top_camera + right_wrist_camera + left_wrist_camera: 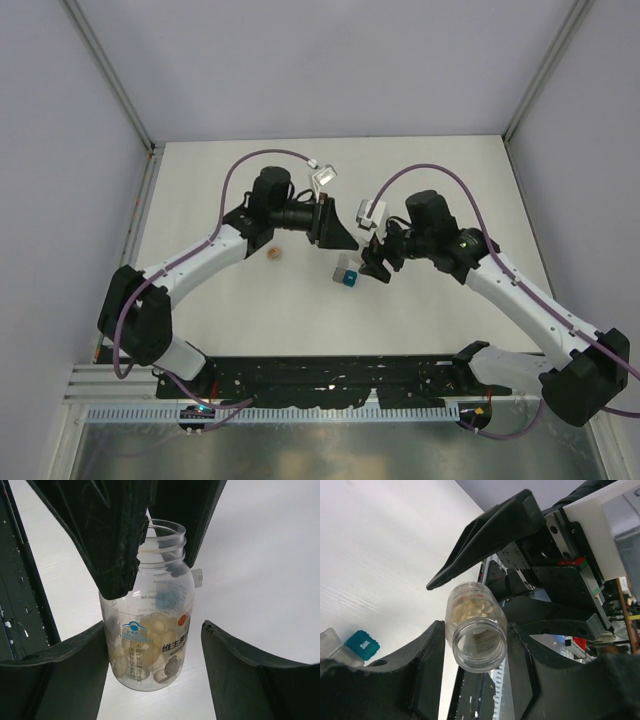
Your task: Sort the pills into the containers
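A clear, uncapped pill bottle [167, 587] holds several pale pills [147, 635]. My left gripper [476, 647] is shut on this bottle [479, 662] near its open neck, which faces the left wrist camera. My right gripper [154, 630] stands open around the bottle's lower body, with a clear gap at its right finger [240, 670]. The containers, a grey box [338, 271] and a teal box [349, 280], sit side by side on the table just below both grippers. They also show in the left wrist view, teal [362, 645] beside grey [329, 641]. In the top view my left gripper [338, 238] and right gripper [372, 262] meet.
A small orange-brown cap [277, 254] lies on the white table [250, 300] left of the containers. White walls enclose the table on three sides. A black base rail [330, 380] runs along the near edge.
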You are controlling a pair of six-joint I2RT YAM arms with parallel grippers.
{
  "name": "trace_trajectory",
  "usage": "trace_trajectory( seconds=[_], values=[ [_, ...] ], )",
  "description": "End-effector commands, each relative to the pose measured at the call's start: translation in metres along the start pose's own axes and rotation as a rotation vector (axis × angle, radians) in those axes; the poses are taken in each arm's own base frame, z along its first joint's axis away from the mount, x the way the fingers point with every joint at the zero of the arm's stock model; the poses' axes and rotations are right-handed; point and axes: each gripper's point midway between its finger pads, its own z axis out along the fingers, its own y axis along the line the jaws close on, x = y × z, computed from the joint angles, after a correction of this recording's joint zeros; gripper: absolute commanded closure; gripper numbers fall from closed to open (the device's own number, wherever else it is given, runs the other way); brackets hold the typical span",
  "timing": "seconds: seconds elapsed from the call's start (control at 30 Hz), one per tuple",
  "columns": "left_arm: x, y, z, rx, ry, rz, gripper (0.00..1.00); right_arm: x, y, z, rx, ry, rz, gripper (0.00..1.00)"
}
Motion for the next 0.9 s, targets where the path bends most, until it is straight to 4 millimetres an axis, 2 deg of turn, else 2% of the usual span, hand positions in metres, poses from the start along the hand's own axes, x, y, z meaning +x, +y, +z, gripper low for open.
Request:
trace_trajectory(
  seconds=[0.0,0.47,0.63,0.87],
  values=[
    [-0.016,-0.027,-0.01,0.139,-0.043,0.05,1.0,-0.044,-0.009,-0.021,0.065,-0.127,-0.077,0.25],
    [-0.035,-0.045,-0.042,0.256,-0.161,0.047,1.0,-0.087,0.003,-0.043,0.039,-0.286,-0.12,0.23],
    [-0.045,-0.055,-0.053,0.269,-0.204,0.056,1.0,-0.103,0.006,-0.046,0.006,-0.315,-0.116,0.23],
    [-0.05,-0.06,-0.06,0.276,-0.253,0.027,1.0,-0.113,0.008,-0.043,-0.031,-0.342,-0.094,0.25]
  ],
)
